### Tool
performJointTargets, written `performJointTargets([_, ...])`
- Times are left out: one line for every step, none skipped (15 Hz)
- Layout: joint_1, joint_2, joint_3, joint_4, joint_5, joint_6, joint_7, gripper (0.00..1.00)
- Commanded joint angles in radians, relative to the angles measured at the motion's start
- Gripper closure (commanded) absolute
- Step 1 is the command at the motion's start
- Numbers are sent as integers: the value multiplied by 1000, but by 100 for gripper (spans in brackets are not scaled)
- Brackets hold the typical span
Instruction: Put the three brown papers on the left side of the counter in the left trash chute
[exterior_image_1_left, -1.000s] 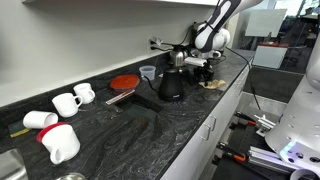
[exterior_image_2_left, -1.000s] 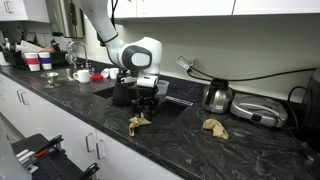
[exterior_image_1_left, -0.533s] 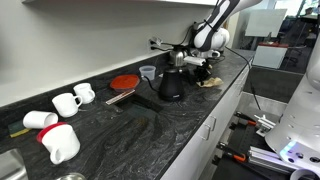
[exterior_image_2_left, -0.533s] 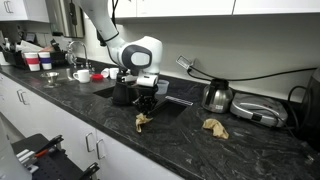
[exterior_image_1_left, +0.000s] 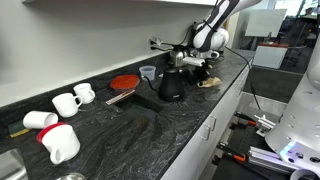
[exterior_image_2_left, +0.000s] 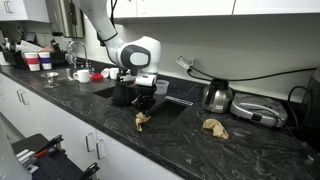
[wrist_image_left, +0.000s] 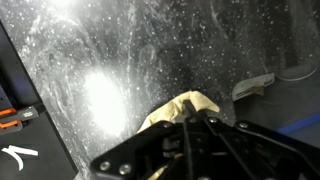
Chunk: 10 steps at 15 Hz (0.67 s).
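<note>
Pinching one crumpled brown paper (wrist_image_left: 182, 104) at the tips, the gripper (wrist_image_left: 190, 120) has its claw drawn fully together, and the wrist view shows the tan scrap bunched right at the closed fingers above the black, grey-flecked counter (wrist_image_left: 110, 60). In an exterior view the gripper (exterior_image_2_left: 143, 107) points straight down, with that brown paper (exterior_image_2_left: 141, 120) directly beneath it near the front edge of the counter (exterior_image_2_left: 195, 150). Whether the scrap is clear of the stone or touching it is hard to judge at this size. A second brown paper (exterior_image_2_left: 214, 126) lies crumpled around the middle of the counter, apart from the claw and further along towards a flat grey appliance (exterior_image_2_left: 258, 112). Only these two scraps can be counted with confidence. In an exterior view the gripper (exterior_image_1_left: 203, 70) stands just past one black kettle (exterior_image_1_left: 171, 84), with a tan scrap (exterior_image_1_left: 210, 82) beside it close to the counter's front edge. One red round plate (exterior_image_1_left: 124, 82) and one small grey-blue cup (exterior_image_1_left: 148, 72) sit towards the back edge. Three white mugs (exterior_image_1_left: 67, 103) are grouped further along, one of them tipped on its side, and one larger white jug with red trim (exterior_image_1_left: 62, 143) lies near them. Any print on the cups or appliances is too small to read.
</note>
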Motion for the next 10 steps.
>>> performJointTargets([24, -50, -21, -43, -28, 21, -5, 100])
performJointTargets([24, -70, -23, -56, -38, 22, -6, 100])
performJointTargets([23, -90, -25, -67, -51, 23, -7, 100])
performJointTargets([21, -117, -28, -82, -76, 28, -5, 100])
performJointTargets([16, -141, -29, -95, -93, 30, -6, 100])
performJointTargets([11, -179, -31, -114, -119, 27, -5, 100])
performJointTargets([7, -208, -29, -130, -144, 26, -8, 100])
performJointTargets([5, -243, -21, -149, -177, 16, -26, 100])
performJointTargets([7, -261, -7, -162, -211, 13, -48, 100])
performJointTargets([13, -289, 10, -186, -232, 11, -77, 100])
